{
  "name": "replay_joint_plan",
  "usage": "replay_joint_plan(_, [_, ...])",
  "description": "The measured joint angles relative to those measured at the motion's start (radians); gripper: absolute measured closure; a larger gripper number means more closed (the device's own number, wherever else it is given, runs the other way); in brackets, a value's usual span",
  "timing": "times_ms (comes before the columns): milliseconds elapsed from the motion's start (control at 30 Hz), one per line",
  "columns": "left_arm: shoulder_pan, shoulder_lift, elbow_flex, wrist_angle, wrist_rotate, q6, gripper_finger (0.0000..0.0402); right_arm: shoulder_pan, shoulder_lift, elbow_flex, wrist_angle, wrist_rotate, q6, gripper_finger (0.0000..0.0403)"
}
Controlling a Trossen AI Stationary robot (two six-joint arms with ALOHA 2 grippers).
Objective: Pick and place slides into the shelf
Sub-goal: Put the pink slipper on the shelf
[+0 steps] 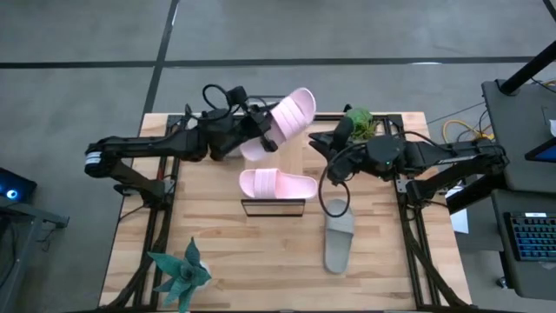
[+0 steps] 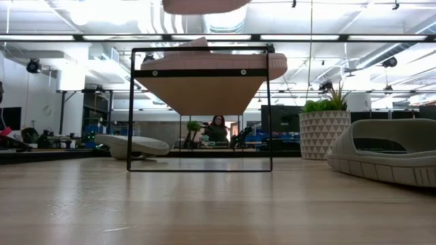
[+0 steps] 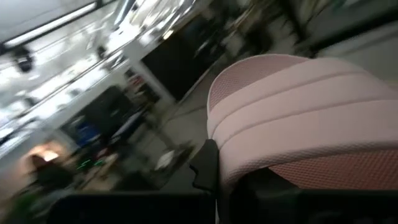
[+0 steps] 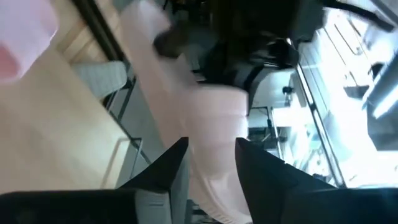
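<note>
My left gripper is shut on a pale pink slide and holds it in the air over the table's far side; the low view shows its sole at the top edge. A second pink slide lies flat on the shelf, whose plank top sits in a black frame. One grey slide rests sole down on the table near the right; another lies behind the shelf. My right gripper is open, just right of the held slide, its fingers pointing at that slide. My left gripper holds the pink slide by the side of its ribbed strap, coming level from the table's left; one dark finger shows against the edge, the other is hidden by the slide. The slide is lifted clear and tilted.
A potted plant stands at the far right, close to my right arm, and a teal plant at the near left corner. Bare tabletop lies on the near side of the shelf. A person sits in the room beyond.
</note>
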Motion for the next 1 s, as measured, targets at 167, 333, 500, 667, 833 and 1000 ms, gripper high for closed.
replay_joint_plan(167, [-0.001, -0.041, -0.002, 0.003, 0.121, -0.031, 0.0401, 0.0, -0.002, 0.0, -0.053, 0.055, -0.064, 0.0233])
replay_joint_plan(333, [0.0, -0.054, -0.006, -0.009, 0.122, -0.031, 0.0401, 0.002, -0.016, 0.0, -0.048, 0.096, -0.076, 0.0188])
replay_joint_plan(500, [0.0, -0.046, -0.008, -0.025, 0.135, -0.053, 0.0401, 0.005, -0.02, 0.0, -0.016, 0.093, -0.074, 0.0168])
replay_joint_plan(667, [0.0, -0.039, -0.006, -0.026, 0.218, -0.094, 0.0401, 0.002, -0.011, 0.0, 0.01, 0.086, -0.1, 0.0166])
replay_joint_plan(833, [-0.001, -0.039, -0.006, -0.023, 0.268, -0.108, 0.0401, 0.002, -0.005, 0.0, 0.072, 0.085, -0.077, 0.0173])
replay_joint_plan(1000, [0.0, -0.039, -0.006, -0.016, 0.268, -0.11, 0.0401, 0.002, -0.005, 0.0, 0.108, 0.086, -0.005, 0.0225])
